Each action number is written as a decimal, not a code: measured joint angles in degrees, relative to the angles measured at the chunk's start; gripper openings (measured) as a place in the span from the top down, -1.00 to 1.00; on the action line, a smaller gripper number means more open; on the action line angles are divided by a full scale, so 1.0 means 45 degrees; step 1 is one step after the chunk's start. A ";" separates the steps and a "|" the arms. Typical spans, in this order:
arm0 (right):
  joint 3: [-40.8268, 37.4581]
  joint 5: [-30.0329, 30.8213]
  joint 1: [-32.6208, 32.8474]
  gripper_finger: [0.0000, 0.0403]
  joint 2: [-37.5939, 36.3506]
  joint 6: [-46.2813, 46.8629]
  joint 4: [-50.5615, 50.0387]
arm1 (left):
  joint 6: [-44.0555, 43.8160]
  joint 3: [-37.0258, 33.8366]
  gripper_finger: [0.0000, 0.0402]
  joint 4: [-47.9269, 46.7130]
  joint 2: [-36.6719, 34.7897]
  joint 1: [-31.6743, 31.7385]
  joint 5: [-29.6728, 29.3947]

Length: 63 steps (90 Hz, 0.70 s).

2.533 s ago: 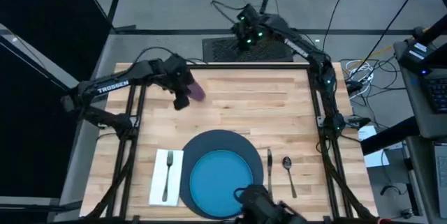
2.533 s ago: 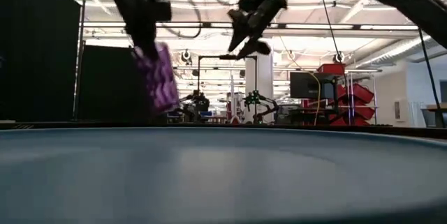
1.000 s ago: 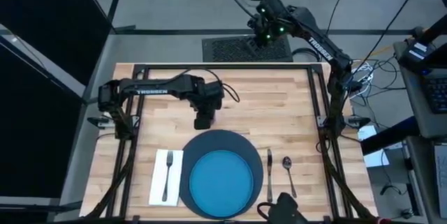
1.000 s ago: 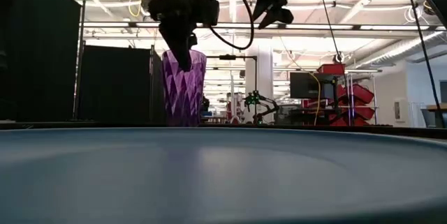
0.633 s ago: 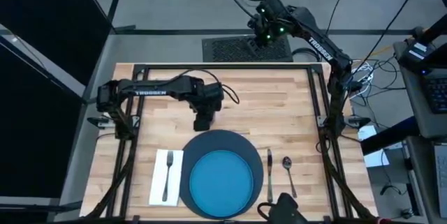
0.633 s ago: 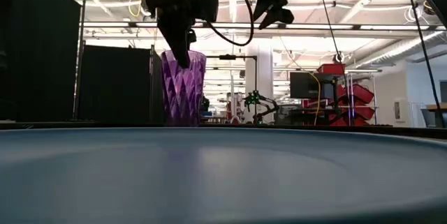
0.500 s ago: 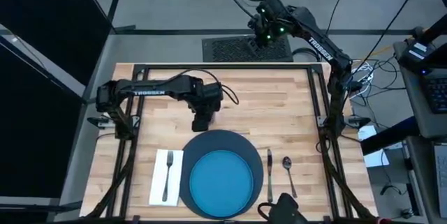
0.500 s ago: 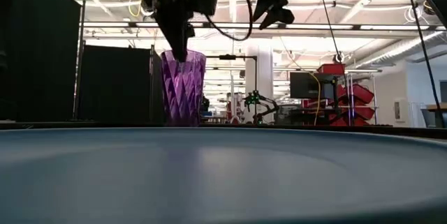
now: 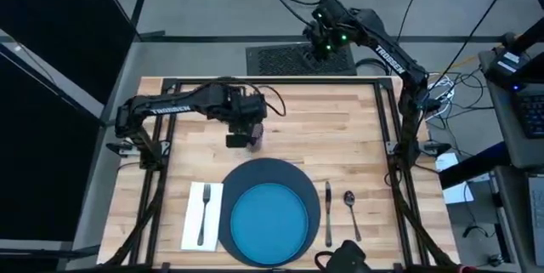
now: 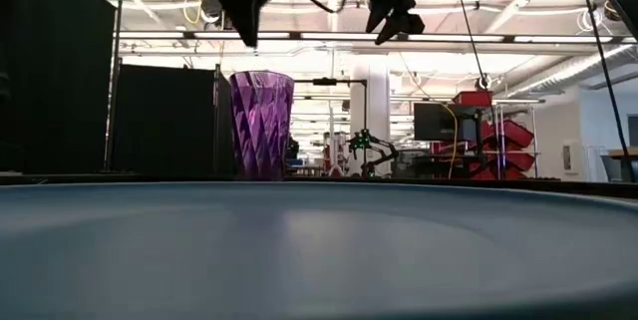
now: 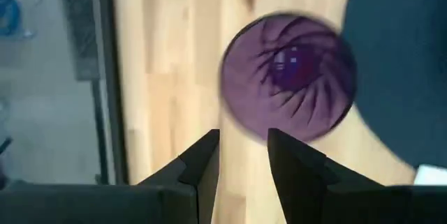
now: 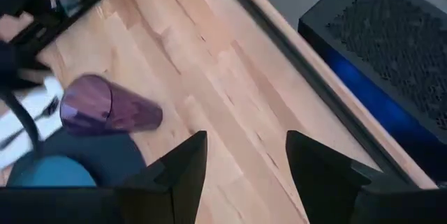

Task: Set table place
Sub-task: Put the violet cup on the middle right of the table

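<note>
The purple cup (image 10: 262, 126) stands upright on its base on the wooden table (image 9: 323, 128), just beyond the far edge of the slate-blue mat (image 9: 246, 173). The left wrist view looks straight down into the cup (image 11: 288, 77). My left gripper (image 10: 246, 23) hangs open above the cup's rim, clear of it, its fingers pointing down (image 11: 244, 161). The blue plate (image 9: 268, 218) lies on the mat. My right gripper (image 9: 325, 42) is open, held high beyond the table's far edge, and sees the cup (image 12: 108, 109) from afar.
A white napkin (image 9: 194, 201) with a fork (image 9: 204, 213) on it lies left of the mat; a knife (image 9: 328, 213) and a spoon (image 9: 351, 212) lie to its right. Bare wood stretches right of the cup. The plate's rim (image 10: 319, 250) fills the low view's foreground.
My left gripper has let go of the cup's rim and risen straight up, drifting slightly toward the table's far edge. The cup stays upright where it stood. My right arm has kept still.
</note>
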 joint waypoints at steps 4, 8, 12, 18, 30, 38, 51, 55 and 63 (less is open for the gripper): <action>0.0000 -0.0004 0.0038 0.09 0.0000 -0.0165 -0.0233 | -0.0092 -0.0038 0.46 0.0026 -0.0426 0.0102 -0.0014; 0.0000 -0.0003 0.0112 0.09 0.0000 -0.0284 -0.0416 | -0.0225 -0.0078 0.46 -0.0003 -0.0847 0.0210 -0.0017; 0.0000 -0.0005 0.0204 0.09 0.0000 -0.0322 -0.0481 | -0.0288 -0.0080 0.46 0.0002 -0.1320 0.0347 -0.0032; -0.0008 -0.0005 0.0425 0.09 0.0000 -0.0309 -0.0420 | -0.0649 -0.0097 0.46 0.0133 -0.2081 0.0531 -0.0038; -0.0374 -0.0005 0.1118 0.09 0.0000 -0.0255 0.0170 | -0.1284 -0.0097 0.46 0.0757 -0.3737 0.0699 -0.0071; -0.0879 -0.0010 0.1690 0.09 0.0000 -0.0290 0.0911 | -0.1576 -0.0097 0.46 0.1280 -0.4694 0.0702 -0.0070; -0.2081 -0.0005 0.2612 0.09 0.0012 -0.0286 0.2564 | -0.1580 -0.0725 0.46 0.2388 -0.5950 0.0702 -0.0071; -0.2489 -0.0005 0.2855 0.09 0.0015 -0.0193 0.3103 | -0.1575 -0.1155 0.46 0.2793 -0.6306 0.0702 -0.0071; -0.3394 0.0005 0.3308 0.09 0.0010 0.0171 0.4580 | -0.1565 -0.2220 0.46 0.3143 -0.6833 0.0702 -0.0091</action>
